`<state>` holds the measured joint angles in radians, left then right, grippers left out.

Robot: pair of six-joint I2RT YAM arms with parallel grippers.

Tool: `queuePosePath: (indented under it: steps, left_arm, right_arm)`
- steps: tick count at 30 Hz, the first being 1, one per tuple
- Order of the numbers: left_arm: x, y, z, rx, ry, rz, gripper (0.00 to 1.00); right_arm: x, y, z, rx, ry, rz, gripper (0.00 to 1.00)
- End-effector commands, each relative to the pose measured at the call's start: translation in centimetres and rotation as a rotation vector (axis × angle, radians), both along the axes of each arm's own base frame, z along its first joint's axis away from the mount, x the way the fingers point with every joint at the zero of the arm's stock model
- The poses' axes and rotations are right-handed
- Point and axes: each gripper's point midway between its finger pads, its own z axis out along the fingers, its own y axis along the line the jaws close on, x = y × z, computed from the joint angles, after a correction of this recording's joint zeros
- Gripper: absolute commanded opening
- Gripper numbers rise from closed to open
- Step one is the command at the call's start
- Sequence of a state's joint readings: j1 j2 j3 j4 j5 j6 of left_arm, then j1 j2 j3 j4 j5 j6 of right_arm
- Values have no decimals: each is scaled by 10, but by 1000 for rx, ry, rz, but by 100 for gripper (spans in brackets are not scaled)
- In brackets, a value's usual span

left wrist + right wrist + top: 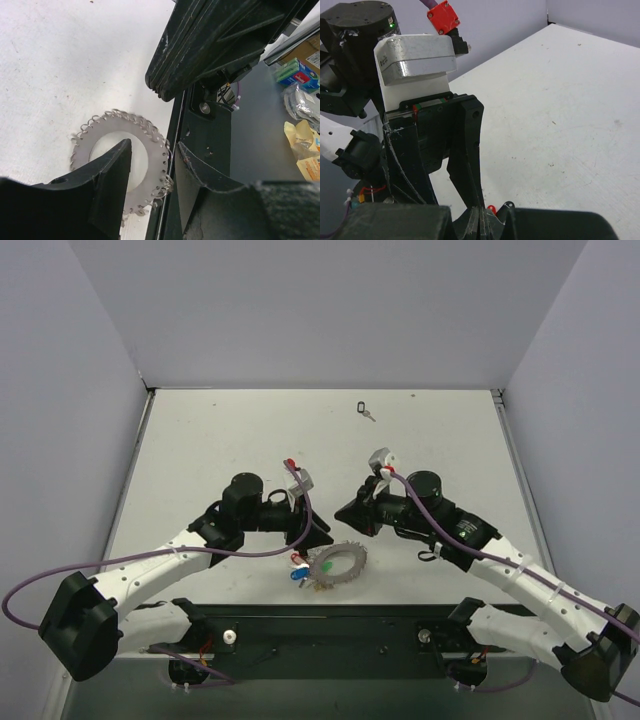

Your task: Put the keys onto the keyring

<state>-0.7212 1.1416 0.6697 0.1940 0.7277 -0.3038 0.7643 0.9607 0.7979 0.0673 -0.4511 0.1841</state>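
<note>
The keyring (339, 563), a flat silvery ring with small wire loops along its rim, lies by the table's near edge. Red (296, 560), blue (297, 575) and green keys cluster at its left side. A black key (366, 411) lies alone far back. My left gripper (322, 537) stands open over the keyring (150, 150): in the left wrist view one finger (112, 172) covers the hole, the other (200, 182) is outside the rim. My right gripper (342, 512) hovers shut just beyond, fingertips (480, 215) pressed together; a red speck (491, 208) shows beside them.
The black front rail (197, 130) runs right under the keyring's edge. The right arm's finger (225, 40) hangs close above the left gripper. Boxes and bags (300, 80) lie off the table. Grey walls enclose the table on three sides.
</note>
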Motion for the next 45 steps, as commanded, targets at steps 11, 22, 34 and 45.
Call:
queuePosePath:
  steps: [11, 22, 34, 45]
  left_arm:
    - [34, 16, -6, 30, -32, 225, 50]
    - [52, 35, -74, 169, 188, 341, 47]
    - [63, 30, -88, 230, 223, 361, 43]
    - [81, 51, -92, 254, 225, 481, 46]
  right_arm:
    - [5, -6, -34, -159, 110, -21, 0]
    - [-10, -31, -124, -400, 363, -116, 35]
    - [-28, -10, -192, -599, 545, -7, 13]
    - [-44, 8, -230, -657, 618, 78, 0]
